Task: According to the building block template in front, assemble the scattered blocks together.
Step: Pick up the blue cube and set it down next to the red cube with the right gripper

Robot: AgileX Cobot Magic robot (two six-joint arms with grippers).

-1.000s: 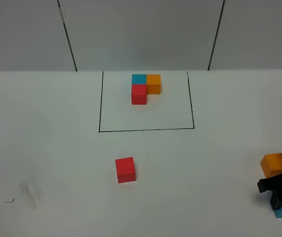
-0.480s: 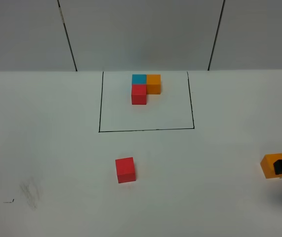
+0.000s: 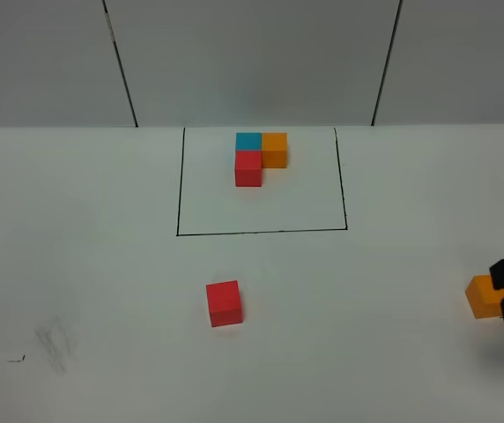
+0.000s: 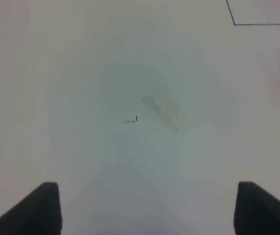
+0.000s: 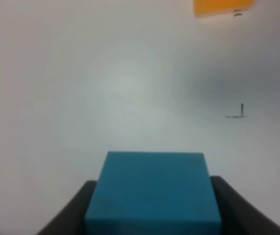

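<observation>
A white worktop (image 3: 102, 264) fills the lower frame, with a faint grey smudge (image 3: 55, 342) at lower left. Behind stands a grey wall (image 3: 252, 62) with 2 dark seams (image 3: 121, 66).

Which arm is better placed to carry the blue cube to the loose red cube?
Right: the right gripper is shut on the blue cube. The left gripper is open, holding nothing.

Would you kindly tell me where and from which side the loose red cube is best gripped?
Take the red cube across two opposite side faces, coming straight down from above with the open left claw. It sits flat and alone on the table, with nothing beside it.
</observation>
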